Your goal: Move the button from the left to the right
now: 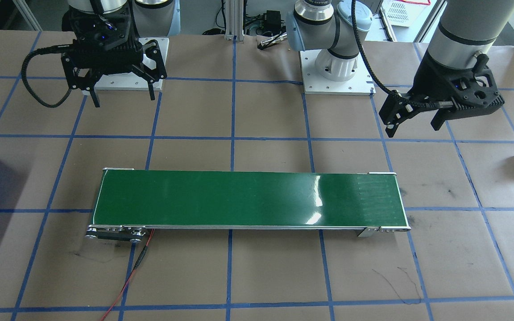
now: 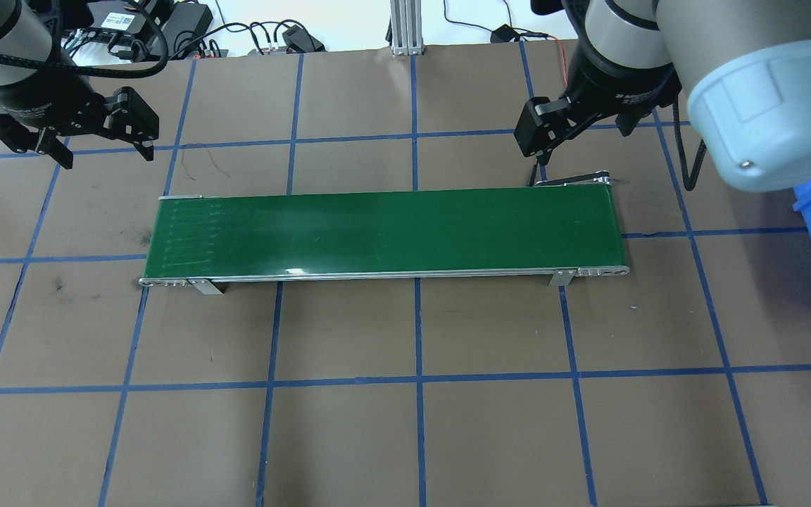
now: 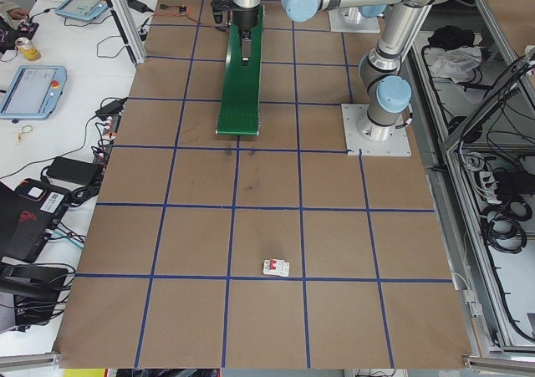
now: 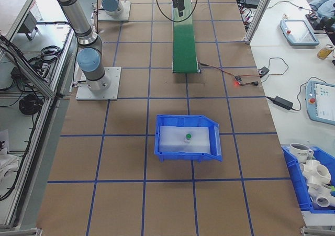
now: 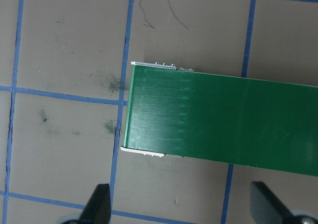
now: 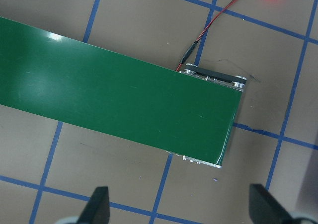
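1. We see a big table covered in brown paper (image 2: pixel 405 422) with blue tape lines making squares on it.

2. A long green belt (image 2: pixel 384 232) with silver ends lies flat in the middle of the table. Nothing sits on it.

3. A blue plastic bin (image 4: pixel 188 153) with an open front stands on the table out past the right end of the belt, well apart from it.

4. Our left gripper (image 2: pixel 71 137) hangs in the air near the left end of the belt. Its two black fingers are spread wide, and nothing is between them.

5. Our right gripper (image 1: pixel 121 91) hangs in the air near the right end of the belt. Its fingers are spread wide too, and it carries nothing.

6. A small white boxy block with a red mark (image 3: pixel 277 267) lies alone on the paper out on the left side, well apart from the belt. It is not the thing we have to move.

7. The little button with a round green cap (image 4: pixel 188 137) sits inside the blue bin, on its pale floor.

8. We think the job looks done, because the button rests on the right side and both grippers are free. We see nothing left to carry over.
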`<action>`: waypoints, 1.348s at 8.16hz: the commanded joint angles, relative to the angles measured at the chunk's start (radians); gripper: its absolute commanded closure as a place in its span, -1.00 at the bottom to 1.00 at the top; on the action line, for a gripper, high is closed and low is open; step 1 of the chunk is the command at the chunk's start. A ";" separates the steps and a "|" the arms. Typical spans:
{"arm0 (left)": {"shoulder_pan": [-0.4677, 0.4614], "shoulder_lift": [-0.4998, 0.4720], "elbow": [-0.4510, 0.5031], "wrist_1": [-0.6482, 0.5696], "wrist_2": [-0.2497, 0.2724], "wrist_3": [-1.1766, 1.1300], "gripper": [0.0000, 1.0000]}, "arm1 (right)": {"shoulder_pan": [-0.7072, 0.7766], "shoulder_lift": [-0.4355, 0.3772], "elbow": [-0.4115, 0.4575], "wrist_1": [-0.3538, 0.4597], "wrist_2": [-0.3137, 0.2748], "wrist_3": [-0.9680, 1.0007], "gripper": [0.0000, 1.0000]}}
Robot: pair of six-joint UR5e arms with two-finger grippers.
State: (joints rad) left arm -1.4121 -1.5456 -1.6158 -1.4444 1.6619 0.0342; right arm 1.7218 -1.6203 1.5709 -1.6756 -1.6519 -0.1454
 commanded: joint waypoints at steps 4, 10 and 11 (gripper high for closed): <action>-0.001 -0.004 -0.003 0.010 0.006 0.001 -1.00 | -0.005 0.011 -0.003 -0.007 -0.003 0.099 -1.00; 0.002 -0.004 -0.003 0.010 0.006 0.003 -1.00 | -0.184 0.042 -0.006 0.014 0.041 0.106 -1.00; 0.002 -0.002 -0.003 0.012 0.006 0.004 -1.00 | -0.186 0.039 -0.006 0.016 0.041 0.106 -1.00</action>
State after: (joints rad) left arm -1.4098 -1.5499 -1.6177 -1.4342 1.6673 0.0368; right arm 1.5698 -1.5797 1.5650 -1.6663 -1.6135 -0.0354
